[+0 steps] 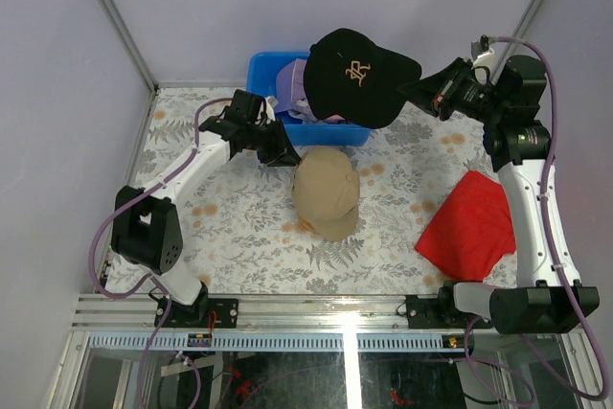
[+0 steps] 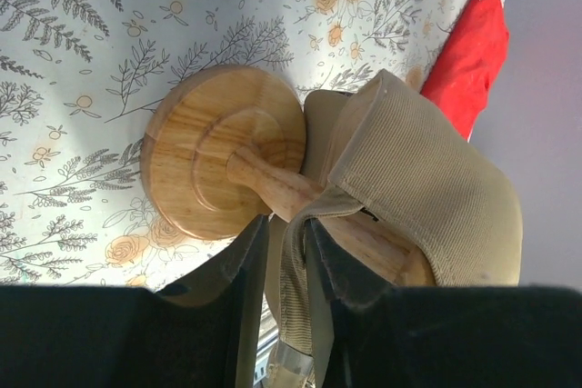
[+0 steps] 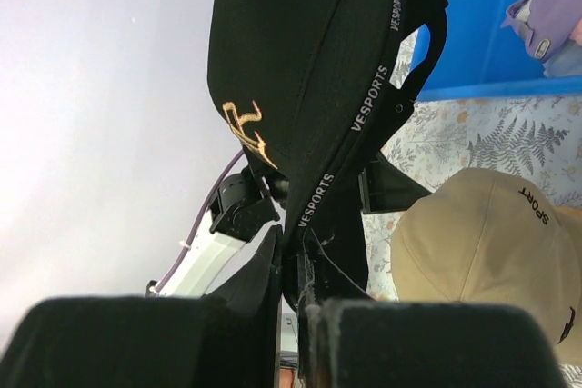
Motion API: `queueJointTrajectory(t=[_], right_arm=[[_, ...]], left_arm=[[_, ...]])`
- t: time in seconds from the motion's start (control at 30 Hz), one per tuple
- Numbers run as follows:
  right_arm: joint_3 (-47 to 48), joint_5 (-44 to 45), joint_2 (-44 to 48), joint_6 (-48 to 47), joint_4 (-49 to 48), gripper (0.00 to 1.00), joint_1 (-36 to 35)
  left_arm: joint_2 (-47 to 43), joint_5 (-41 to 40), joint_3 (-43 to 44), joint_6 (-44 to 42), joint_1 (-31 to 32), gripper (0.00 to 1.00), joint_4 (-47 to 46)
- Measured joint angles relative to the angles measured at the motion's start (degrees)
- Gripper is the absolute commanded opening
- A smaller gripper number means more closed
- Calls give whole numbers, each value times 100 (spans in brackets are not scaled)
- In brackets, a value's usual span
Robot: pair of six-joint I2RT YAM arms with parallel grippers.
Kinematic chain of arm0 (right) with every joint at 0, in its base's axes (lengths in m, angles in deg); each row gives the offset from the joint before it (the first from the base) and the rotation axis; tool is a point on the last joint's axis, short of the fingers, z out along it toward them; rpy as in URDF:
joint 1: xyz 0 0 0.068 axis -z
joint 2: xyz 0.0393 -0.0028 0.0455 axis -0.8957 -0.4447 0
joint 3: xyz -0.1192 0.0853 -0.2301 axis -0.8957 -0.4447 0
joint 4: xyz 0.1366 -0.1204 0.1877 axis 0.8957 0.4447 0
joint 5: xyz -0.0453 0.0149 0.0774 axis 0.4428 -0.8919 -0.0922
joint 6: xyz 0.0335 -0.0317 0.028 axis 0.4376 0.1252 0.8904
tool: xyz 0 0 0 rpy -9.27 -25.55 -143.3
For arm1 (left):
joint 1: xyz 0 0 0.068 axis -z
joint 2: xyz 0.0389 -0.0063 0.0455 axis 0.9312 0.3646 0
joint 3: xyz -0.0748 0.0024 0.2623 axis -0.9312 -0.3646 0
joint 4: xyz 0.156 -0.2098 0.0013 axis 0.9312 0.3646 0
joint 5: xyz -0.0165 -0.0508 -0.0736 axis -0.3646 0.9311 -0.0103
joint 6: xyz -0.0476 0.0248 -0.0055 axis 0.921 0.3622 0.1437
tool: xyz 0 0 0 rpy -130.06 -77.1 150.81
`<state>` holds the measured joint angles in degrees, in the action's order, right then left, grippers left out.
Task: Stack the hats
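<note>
The tan hat (image 1: 326, 193) sits on a wooden stand in mid-table. In the left wrist view the tan hat (image 2: 436, 179) hangs over the stand's round wooden base (image 2: 218, 161). My left gripper (image 1: 286, 152) (image 2: 286, 229) is closing on the tan hat's back edge. My right gripper (image 1: 414, 91) (image 3: 296, 243) is shut on the rim of the black hat with the gold logo (image 1: 359, 74) (image 3: 300, 79) and holds it in the air over the blue bin (image 1: 263, 74). The lavender hat (image 1: 293, 83) (image 3: 550, 2) lies in the bin. The pink and white hats are mostly hidden under the black hat.
A flat red cloth (image 1: 471, 222) (image 2: 468, 52) lies on the flowered tablecloth at the right, by the right arm. The blue bin (image 3: 482, 43) stands at the table's back edge. Grey walls close in the back and both sides.
</note>
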<state>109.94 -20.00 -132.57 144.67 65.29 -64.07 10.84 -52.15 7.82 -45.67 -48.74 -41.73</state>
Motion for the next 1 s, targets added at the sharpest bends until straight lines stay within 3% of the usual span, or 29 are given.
queueJointTrajectory(t=[0.17,0.5,1.0], right_arm=[[-131,-107,162,15,4,0,0],[-415,-481,278,341,-87,0,2],[-3073,-1281,981,2422,-1908,0,-2]], left_arm=[[-22,-59,-238,-9,2,8,-66],[-459,-280,-1224,-4,-4,6,-166],[-608,-208,-1582,22,-4,6,-905]])
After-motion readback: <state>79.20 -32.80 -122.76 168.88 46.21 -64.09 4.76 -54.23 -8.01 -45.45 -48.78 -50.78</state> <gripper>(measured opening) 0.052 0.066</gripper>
